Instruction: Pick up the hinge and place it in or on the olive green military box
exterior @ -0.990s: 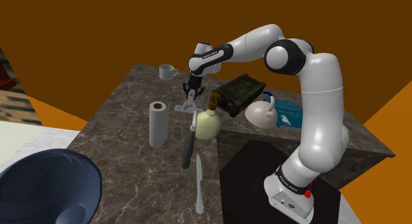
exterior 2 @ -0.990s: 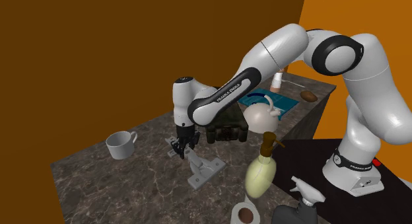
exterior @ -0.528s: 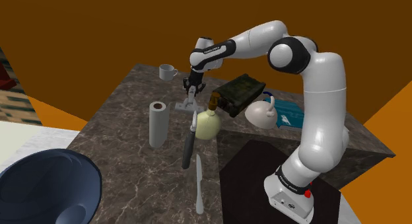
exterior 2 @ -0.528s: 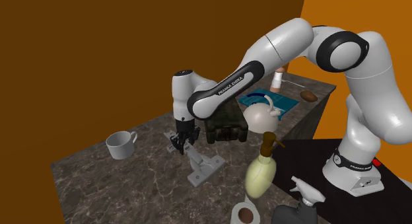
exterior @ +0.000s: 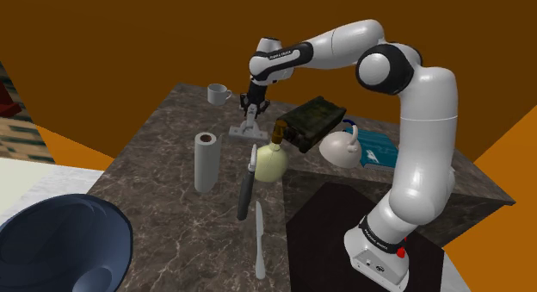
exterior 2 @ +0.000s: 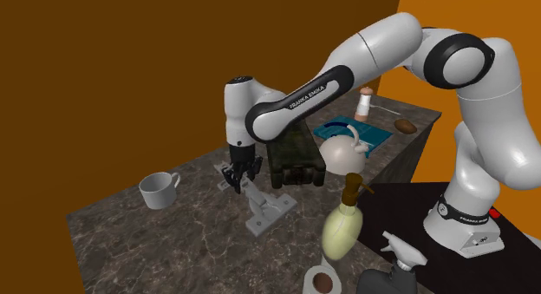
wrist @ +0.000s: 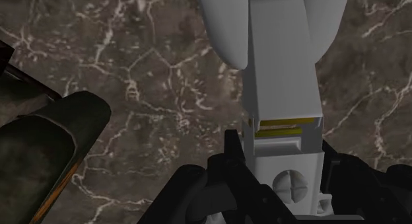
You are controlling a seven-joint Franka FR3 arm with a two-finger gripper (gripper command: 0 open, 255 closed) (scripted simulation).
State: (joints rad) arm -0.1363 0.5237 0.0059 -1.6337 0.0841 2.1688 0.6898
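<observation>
Grey hinge being pinched at one end by the tool, centre of the second exterior view.

The hinge is being clasped between the tool's fingers, and its free part is being hung slanted, apparently just clear of the tabletop. It is being judged rigid, fairly light and smooth-faced, so it is liable to be swung in an end grip. The dark olive box is being shown just right of the tool in the shoulder view, its flat top being offered as landing room. Its lower side is being crowded by a pale bottle and a white teapot. The path over its upper-left edge is being judged open.
</observation>
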